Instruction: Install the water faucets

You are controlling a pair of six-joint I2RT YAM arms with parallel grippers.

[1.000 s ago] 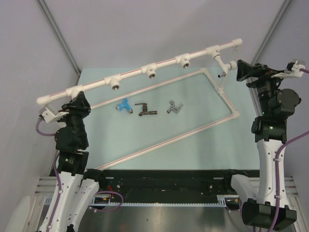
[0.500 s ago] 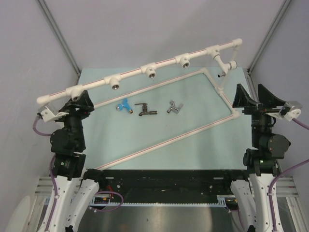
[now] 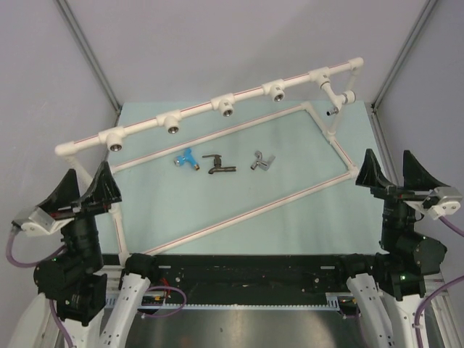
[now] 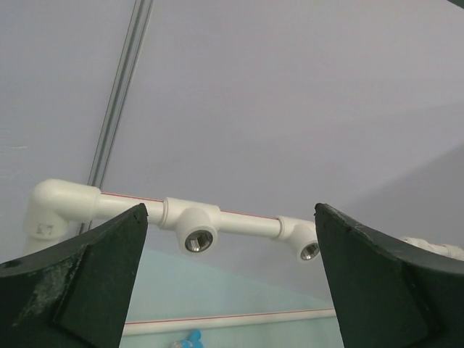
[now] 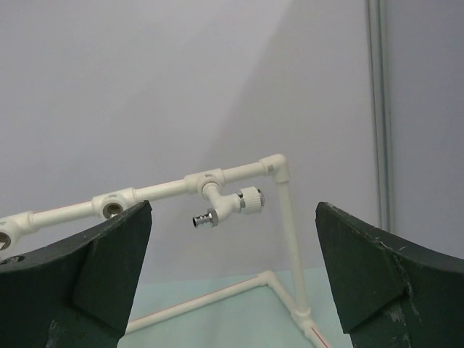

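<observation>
Three water faucets lie on the teal mat inside the pipe frame: a blue one (image 3: 187, 159), a dark one (image 3: 217, 165) and a silver-grey one (image 3: 262, 162). A white faucet (image 3: 335, 98) (image 5: 250, 199) hangs from the raised pipe's right end. Along that pipe (image 3: 199, 110) sit several white tee fittings (image 4: 190, 227) with bare metal sockets. My left gripper (image 3: 83, 190) (image 4: 228, 210) is open and empty, raised at the near left, well short of the pipe. My right gripper (image 3: 397, 172) (image 5: 233, 206) is open and empty at the near right.
The white pipe frame's base rails (image 3: 246, 210) lie across the mat, with a vertical post (image 5: 293, 246) at the right end. Grey walls and corner struts (image 3: 87, 58) close in the back and sides. The blue faucet's tip (image 4: 190, 338) shows at the left wrist view's bottom edge.
Both arms have pulled back toward the near edge. The left jaws have spread wide and left the pipe's left end. The right gripper has backed away from the white faucet.
</observation>
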